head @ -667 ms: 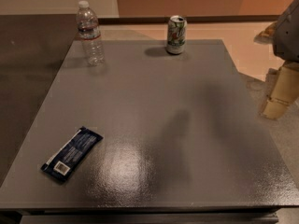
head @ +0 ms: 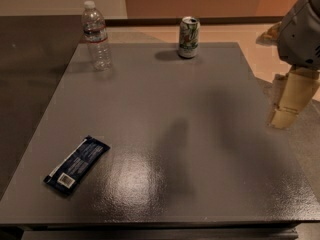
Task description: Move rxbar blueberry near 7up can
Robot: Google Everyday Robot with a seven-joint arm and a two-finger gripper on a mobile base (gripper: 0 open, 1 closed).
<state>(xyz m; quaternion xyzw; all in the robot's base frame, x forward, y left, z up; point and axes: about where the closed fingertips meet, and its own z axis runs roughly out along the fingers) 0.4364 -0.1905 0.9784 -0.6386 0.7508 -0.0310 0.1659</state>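
The rxbar blueberry (head: 76, 165), a flat dark navy wrapper with a white barcode patch at its near end, lies on the grey table (head: 200, 134) at the front left. The 7up can (head: 189, 37), white and green with a silver top, stands upright at the table's far edge, right of centre. My gripper (head: 280, 118) hangs at the right edge of the view, just past the table's right side. It is far from both the bar and the can, open and empty, with its beige fingers (head: 295, 96) pointing down.
A clear plastic water bottle (head: 96, 35) with a white cap stands upright at the table's far left. The floor beyond the table's right edge is tan and grey. A dark surface lies to the left of the table.
My gripper has shifted slightly to the left, toward the table's right edge. The bar, can and bottle have not moved.
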